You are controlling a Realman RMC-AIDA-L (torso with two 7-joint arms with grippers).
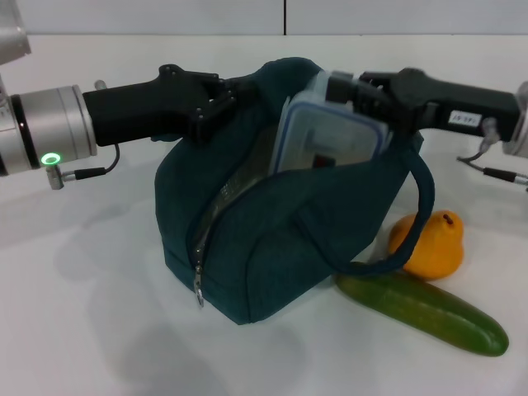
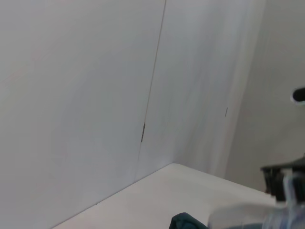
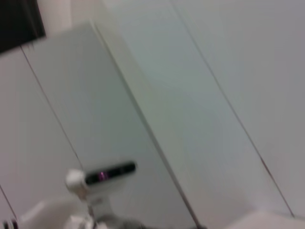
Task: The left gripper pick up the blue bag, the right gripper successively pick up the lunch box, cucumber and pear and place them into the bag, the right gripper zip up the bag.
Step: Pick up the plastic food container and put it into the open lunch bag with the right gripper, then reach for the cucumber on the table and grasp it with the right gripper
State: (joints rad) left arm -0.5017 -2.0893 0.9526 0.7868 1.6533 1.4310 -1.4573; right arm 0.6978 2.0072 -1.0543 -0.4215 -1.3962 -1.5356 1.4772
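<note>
The blue bag (image 1: 272, 247) stands unzipped at table centre, its top edge clenched at 10 o'clock by the left gripper (image 1: 221, 103). The lunch box (image 1: 330, 136) sits tilted in the bag mouth, its upper corner grasped by the right gripper (image 1: 351, 92) (white arm label unreadable). The cucumber (image 1: 421, 312) lies at 4 o'clock with the pear (image 1: 429, 243) just behind it, a bag handle looping in front.

a pale wall (image 2: 95, 95) fills the view, with a scrap of the blue bag (image 2: 183, 222) low beside the lunch box (image 2: 267, 219).
</note>
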